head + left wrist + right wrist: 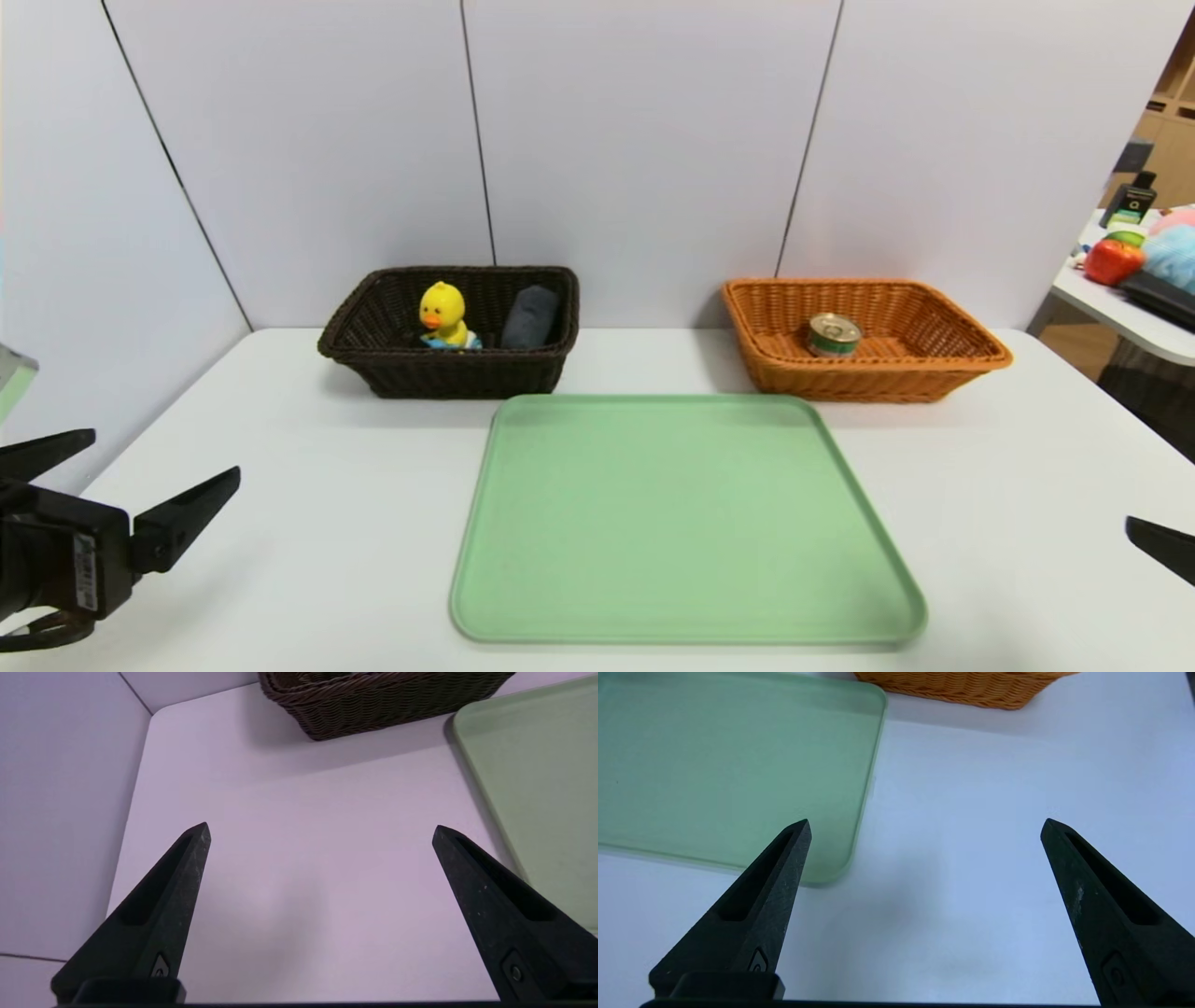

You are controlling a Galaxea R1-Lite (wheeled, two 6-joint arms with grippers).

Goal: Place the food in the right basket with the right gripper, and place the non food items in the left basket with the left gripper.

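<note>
From the head, the left gripper [163,457] moves above the table at the left edge with fingers apart, holding nothing. The yellow duck [444,316] sits in the dark basket [448,373], the can [833,334] in the orange basket [896,378]. The right wrist shows the right gripper [924,826] spread wide over the white table [971,882], beside the green tray [714,765].

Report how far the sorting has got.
Looks finished. The duck toy and dark roll lie in the dark basket; the can is in the orange basket. The green tray holds nothing. Left end effector and right end effector are open, holding nothing, beside the tray. Nothing appears left.
</note>
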